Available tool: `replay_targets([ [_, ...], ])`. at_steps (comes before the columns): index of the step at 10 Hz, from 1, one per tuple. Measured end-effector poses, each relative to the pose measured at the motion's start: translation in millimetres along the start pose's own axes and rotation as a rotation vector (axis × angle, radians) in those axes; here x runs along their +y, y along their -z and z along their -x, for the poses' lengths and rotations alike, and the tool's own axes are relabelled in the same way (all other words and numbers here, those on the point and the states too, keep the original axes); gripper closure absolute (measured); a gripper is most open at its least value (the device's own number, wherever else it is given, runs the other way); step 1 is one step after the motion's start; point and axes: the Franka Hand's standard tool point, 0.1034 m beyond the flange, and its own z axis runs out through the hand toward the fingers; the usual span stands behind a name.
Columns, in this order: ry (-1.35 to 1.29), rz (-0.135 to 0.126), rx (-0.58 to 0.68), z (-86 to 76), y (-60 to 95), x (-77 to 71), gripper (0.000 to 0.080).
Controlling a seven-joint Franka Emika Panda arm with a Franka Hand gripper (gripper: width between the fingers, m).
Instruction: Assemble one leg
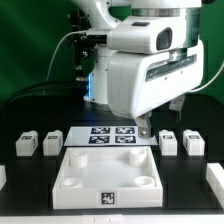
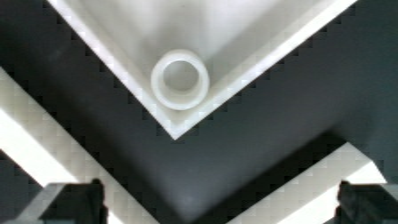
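Four white legs with tags stand in a row: two on the exterior view's left [image 1: 27,144] [image 1: 52,143] and two on its right [image 1: 168,142] [image 1: 194,142]. The large white tray [image 1: 108,185] lies in front. My gripper [image 1: 144,128] hangs by the tray's near right corner, apart from every leg. In the wrist view my gripper [image 2: 214,210] is open and empty, with one dark fingertip [image 2: 68,205] at each side. Between them I see a tray corner [image 2: 125,40] with its round socket [image 2: 178,78]. No leg shows in the wrist view.
The marker board [image 1: 112,135] lies flat behind the tray, between the two pairs of legs. White parts are cut off at the exterior view's left edge [image 1: 3,178] and right edge [image 1: 214,177]. The arm's body hides the middle of the back. The table is black.
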Motion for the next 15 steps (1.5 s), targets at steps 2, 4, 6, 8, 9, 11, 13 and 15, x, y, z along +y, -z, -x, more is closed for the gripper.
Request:
replay_targets([
  [2, 0.000, 0.000, 0.000, 0.0, 0.0, 0.0, 0.0150],
  [4, 0.000, 0.000, 0.000, 0.0, -0.1, 0.0, 0.0150],
  [6, 0.024, 0.001, 0.001, 1.2, -1.4, -1.4, 0.0150],
  [8, 0.229, 0.006, 0.006, 21.7, -13.9, -20.6, 0.0150],
  [9, 0.355, 0.001, 0.002, 36.5, -20.5, -27.9, 0.0150],
  [11, 0.577, 0.004, 0.006, 68.0, -35.8, -43.1, 0.0150],
  [13, 0.666, -0.004, 0.014, 106.8, -61.5, -61.0, 0.0150],
  [15, 0.661, -0.003, 0.028, 133.5, -86.4, -69.9, 0.0150],
])
